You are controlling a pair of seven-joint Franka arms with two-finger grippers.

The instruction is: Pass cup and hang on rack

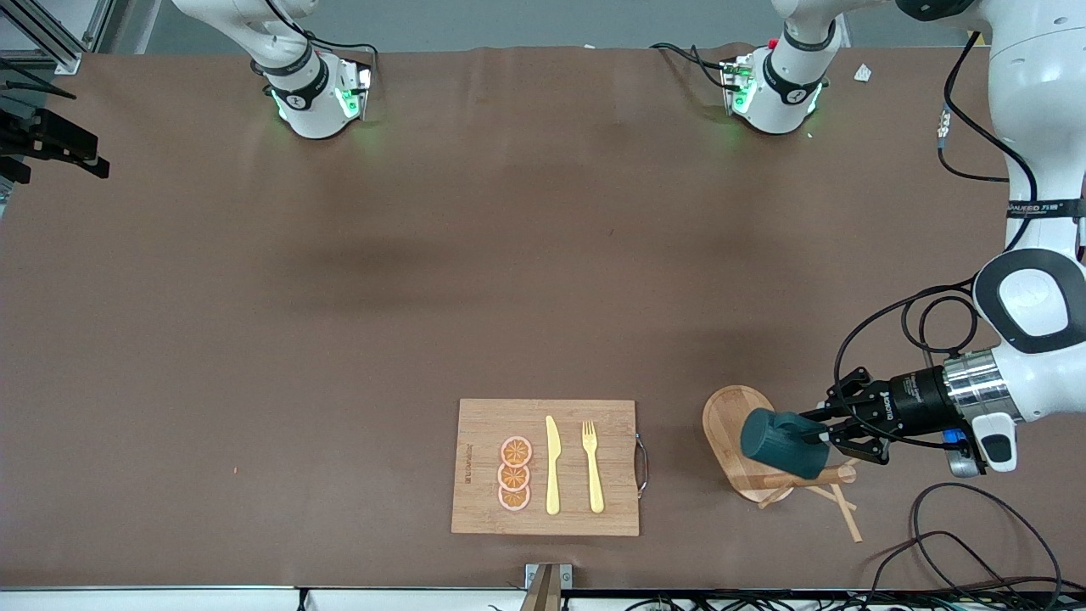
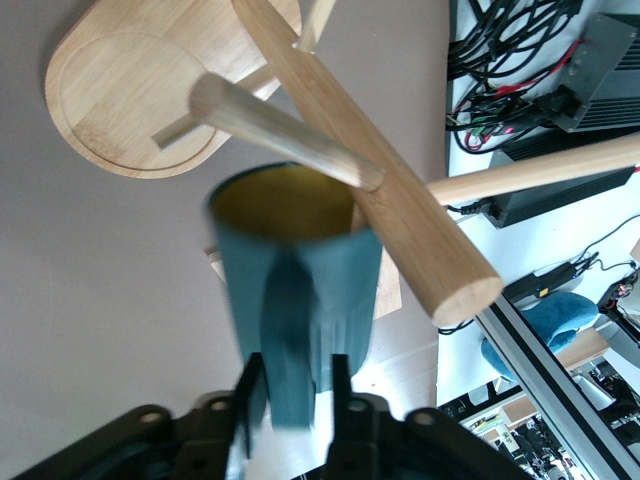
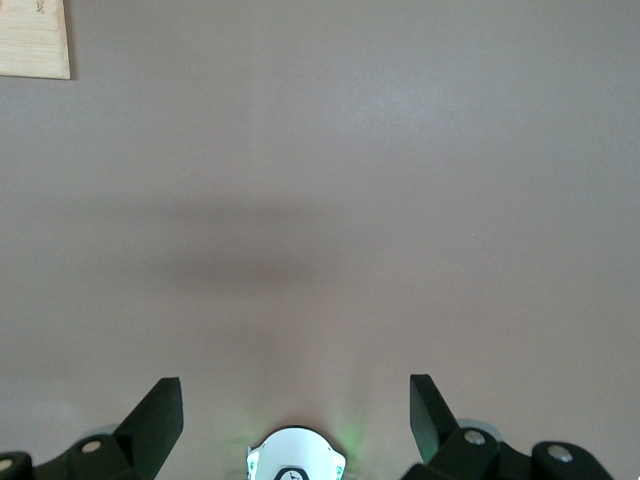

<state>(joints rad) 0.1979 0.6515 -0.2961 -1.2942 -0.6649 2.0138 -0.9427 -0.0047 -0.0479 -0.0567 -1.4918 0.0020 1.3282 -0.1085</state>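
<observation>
The dark teal cup (image 1: 782, 442) is up at the pegs of the wooden rack (image 1: 731, 414), over its oval base, near the left arm's end of the table. In the left wrist view a peg (image 2: 285, 135) crosses the cup's (image 2: 300, 265) yellowish mouth; I cannot tell whether it goes inside. My left gripper (image 1: 827, 433) reaches in slanting down from the table's end. Its fingers stand on either side of the cup's handle (image 2: 292, 385), with a gap showing at one finger, so it is open. My right gripper (image 3: 295, 385) waits wide open over bare table near its own base.
A bamboo cutting board (image 1: 484, 509) lies near the front edge, toward the middle, with three orange slices (image 1: 514, 473), a yellow knife (image 1: 552, 465) and a yellow fork (image 1: 592, 465) on it. Black cables (image 1: 967, 543) loop by the rack at the table's corner.
</observation>
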